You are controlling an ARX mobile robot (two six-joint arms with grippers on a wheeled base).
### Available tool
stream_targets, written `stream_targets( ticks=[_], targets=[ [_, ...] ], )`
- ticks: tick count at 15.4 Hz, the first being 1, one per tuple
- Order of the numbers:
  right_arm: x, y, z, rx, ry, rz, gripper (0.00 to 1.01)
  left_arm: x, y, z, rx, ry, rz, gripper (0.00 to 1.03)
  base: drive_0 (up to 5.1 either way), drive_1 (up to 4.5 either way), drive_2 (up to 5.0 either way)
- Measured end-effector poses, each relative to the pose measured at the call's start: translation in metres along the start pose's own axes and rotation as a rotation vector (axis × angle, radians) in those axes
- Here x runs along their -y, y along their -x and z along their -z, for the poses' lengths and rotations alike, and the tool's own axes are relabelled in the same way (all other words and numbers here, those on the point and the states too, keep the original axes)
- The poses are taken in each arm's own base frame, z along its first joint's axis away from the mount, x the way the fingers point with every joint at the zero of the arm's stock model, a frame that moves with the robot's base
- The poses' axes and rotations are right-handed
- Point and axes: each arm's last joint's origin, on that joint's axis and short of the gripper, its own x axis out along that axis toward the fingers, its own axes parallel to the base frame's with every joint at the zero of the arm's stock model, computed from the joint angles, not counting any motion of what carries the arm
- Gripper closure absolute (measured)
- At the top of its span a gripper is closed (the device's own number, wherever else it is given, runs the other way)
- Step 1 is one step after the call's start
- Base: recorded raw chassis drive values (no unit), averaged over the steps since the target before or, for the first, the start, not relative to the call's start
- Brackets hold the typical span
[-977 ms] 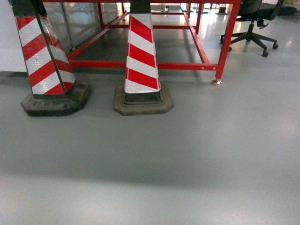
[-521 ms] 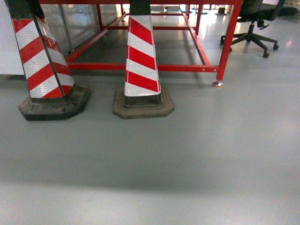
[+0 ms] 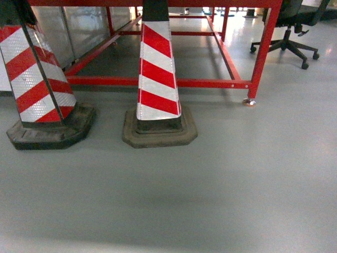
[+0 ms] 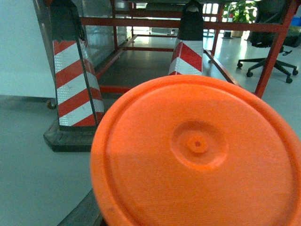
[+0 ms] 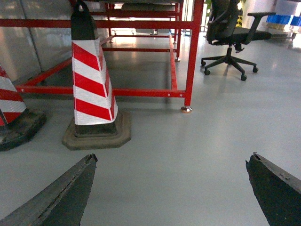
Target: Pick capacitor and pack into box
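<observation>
While no capacitor or box is visible in any view, the right gripper (image 5: 171, 188) stands spread wide; the left gripper is partly closed on a round orange object.

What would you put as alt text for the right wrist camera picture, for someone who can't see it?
The right gripper hangs open over bare grey floor, its two dark fingertips at the bottom corners with nothing between them. Beyond stand a red-and-white striped cone on a dark base, a red metal frame, and a black office chair further back.
</observation>
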Motion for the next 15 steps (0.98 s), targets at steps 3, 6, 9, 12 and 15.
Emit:
stream_targets(
  ticks=[3,6,9,12,15],
  targets=[
    [0.0,0.0,0.0004,-0.005,0.0,0.0,0.03,0.0,0.0,0.0006,-0.006,0.0,0.0,0.59,0.1,4.12,-3.9],
    [0.0,0.0,0.0005,-0.005,0.0,0.0,0.03,0.0,0.0,0.0005,-0.005,0.0,0.0,0.59,0.1,4.12,-3.9],
    [0.0,0.0,0.0005,-0.005,0.0,0.0,0.03,0.0,0.0,0.0006,-0.006,0.0,0.0,0.59,0.1,4.12,-3.9],
    [0.0,0.0,0.0006,-0.006,0.0,0.0,0.03,0.0,0.0,0.0003,-0.003,0.0,0.0,0.59,0.1,4.12,-3.9],
    [0.0,0.0,0.0004,-0.005,0.0,0.0,0.03,-0.0001,0.0,0.0005,-0.005,0.0,-0.002,0.59,0.1,4.12,-3.9]
  ],
)
